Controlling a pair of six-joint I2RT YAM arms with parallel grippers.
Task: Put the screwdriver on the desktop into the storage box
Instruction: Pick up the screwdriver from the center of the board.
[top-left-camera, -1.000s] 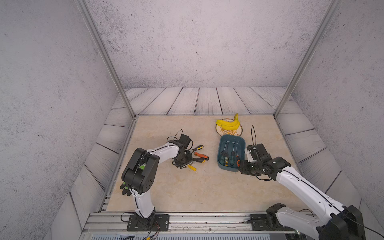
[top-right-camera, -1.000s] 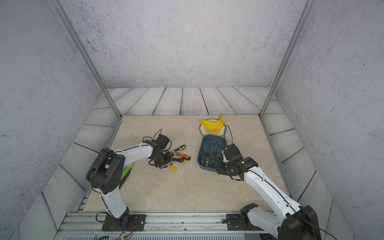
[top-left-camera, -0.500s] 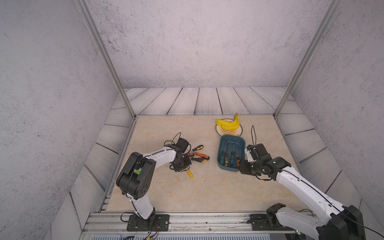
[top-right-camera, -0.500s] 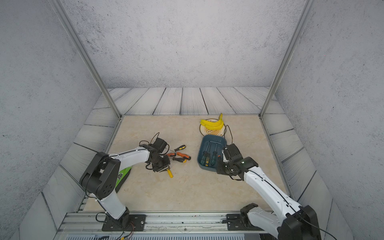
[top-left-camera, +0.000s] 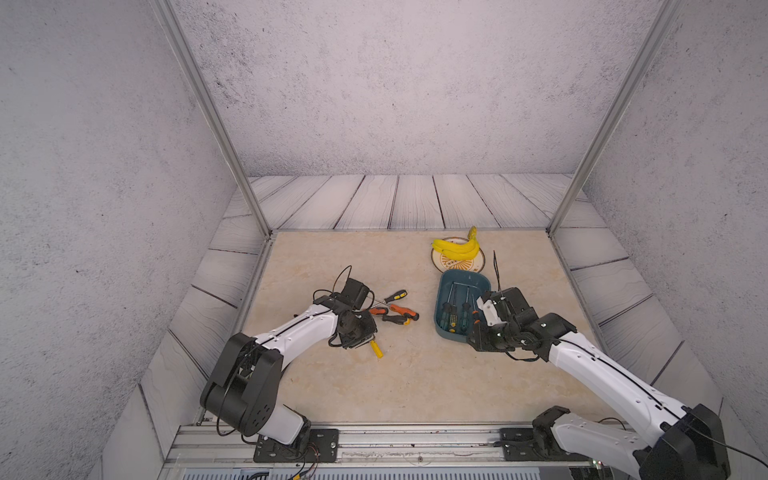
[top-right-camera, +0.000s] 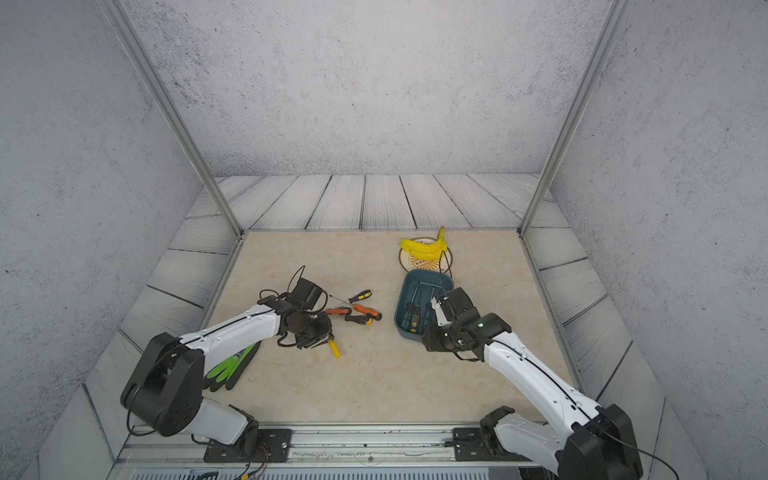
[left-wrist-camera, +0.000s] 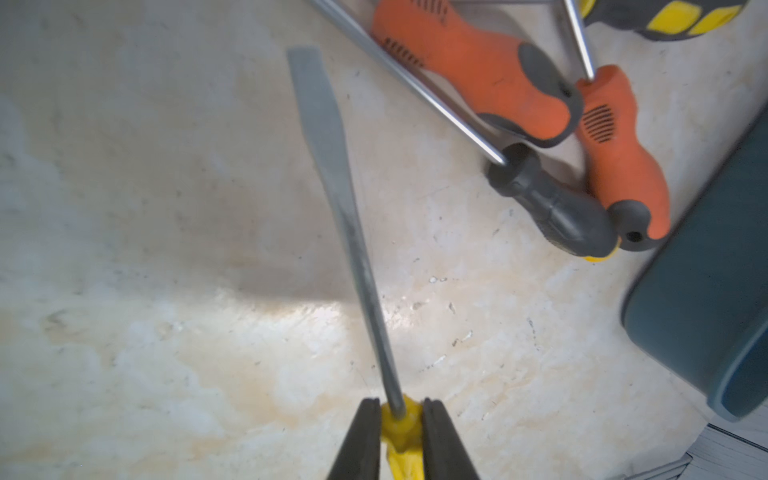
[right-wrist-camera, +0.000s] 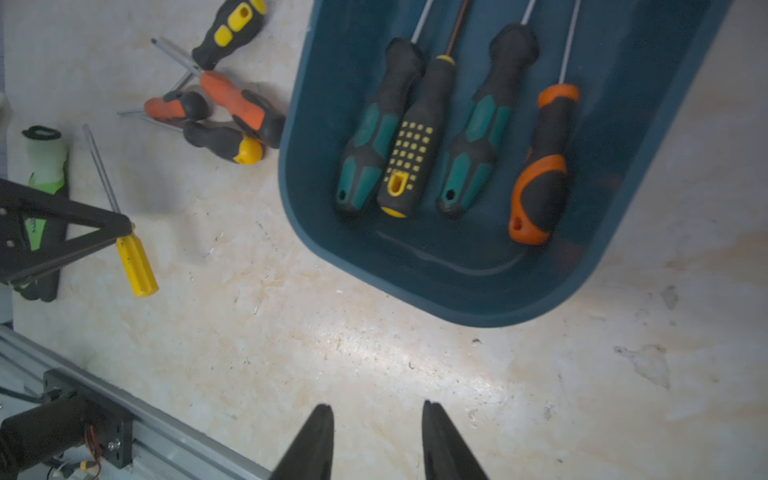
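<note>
Over the desktop (top-left-camera: 415, 386) your left gripper (left-wrist-camera: 400, 417) clamps the yellow screwdriver (left-wrist-camera: 353, 232); storage box (top-left-camera: 465, 272) lies toward the right edge, by your parted right gripper (right-wrist-camera: 377, 417).

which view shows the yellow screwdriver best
The right wrist view: the whole yellow screwdriver shows, blade tip to handle end, with the left gripper shut on it. The left wrist view shows only blade and pinched handle top; both top views, just its handle end.

Both top views look down from high up front. The close wrist views share, seemingly low and blurred, the dark teal-blue rectangular plastic storage box (left-wrist-camera: 706, 270) (right-wrist-camera: 623, 62).
</note>
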